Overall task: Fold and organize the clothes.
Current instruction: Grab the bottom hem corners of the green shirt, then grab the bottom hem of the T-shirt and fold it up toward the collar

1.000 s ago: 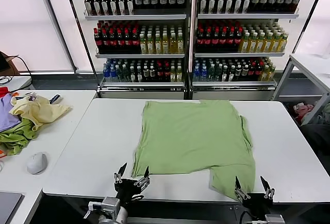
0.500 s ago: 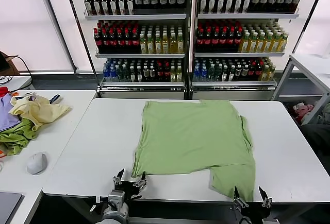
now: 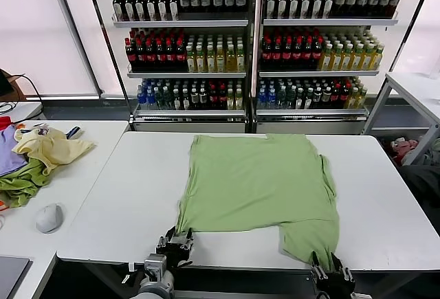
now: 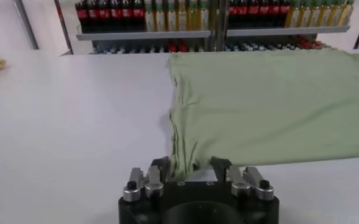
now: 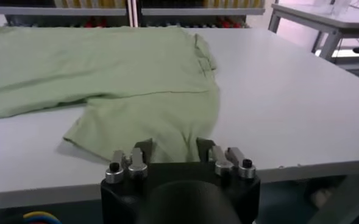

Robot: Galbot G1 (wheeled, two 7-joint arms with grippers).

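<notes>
bottle shelves (image 3: 254, 45) behind white table (image 3: 117, 196) | side table (image 3: 75, 175): mouse (image 3: 49, 217), yellow cloth (image 3: 49, 148) on pile

Both grippers' fingers, spread wide 1 second ago, have drawn in: the left gripper (image 3: 176, 238) is now closing on the green shirt's (image 3: 258, 182) near-left corner, the right gripper (image 3: 328, 272) its near-right hem.

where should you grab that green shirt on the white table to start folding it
By the near hem of the green shirt, coming from the table's front edge. Its two near corners lie at that edge, and the left gripper and right gripper sit around them.
</notes>
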